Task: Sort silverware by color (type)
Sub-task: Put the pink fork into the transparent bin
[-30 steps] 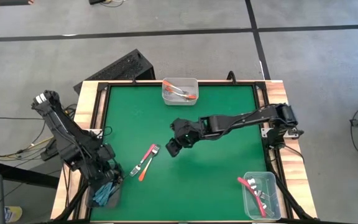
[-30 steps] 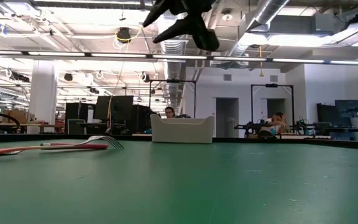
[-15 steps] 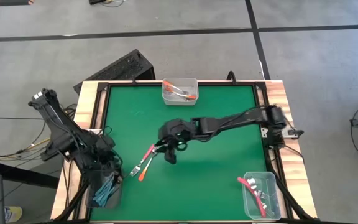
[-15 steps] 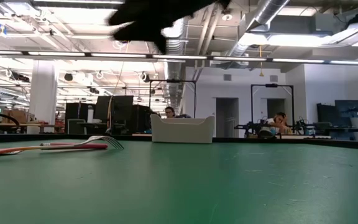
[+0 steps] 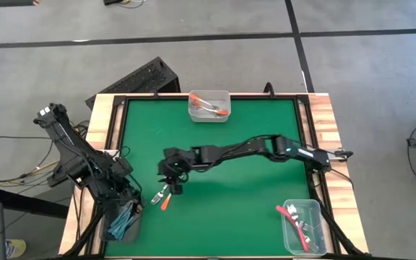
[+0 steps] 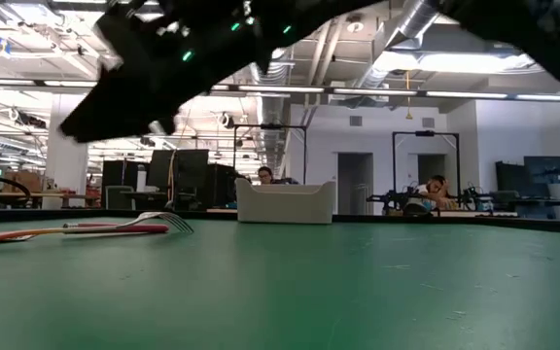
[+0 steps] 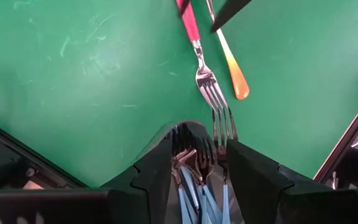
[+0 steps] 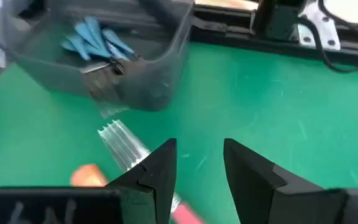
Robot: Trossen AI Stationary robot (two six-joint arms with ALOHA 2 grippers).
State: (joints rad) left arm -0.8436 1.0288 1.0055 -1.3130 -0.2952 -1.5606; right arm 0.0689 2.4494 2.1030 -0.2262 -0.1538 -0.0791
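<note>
Mid-mat: red-pink fork point(image 5: 170, 179), orange fork point(image 5: 166, 200); R fingers point(image 8: 197, 165) apart, L released.

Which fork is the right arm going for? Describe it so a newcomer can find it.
On the green table, look left of centre, just beneath the right gripper. Two forks lie loose side by side: the red-pink-handled fork and the orange-handled fork. I cannot tell which is targeted; only handle colour separates them.

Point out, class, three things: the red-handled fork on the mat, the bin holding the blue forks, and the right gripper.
red-handled fork point(image 7: 188, 23): left wrist view, on its red handle.
blue-fork bin point(image 8: 166, 74): right wrist view, on its clear side wall.
right gripper point(image 8: 199, 163): right wrist view, midway between its open fingertips.
</note>
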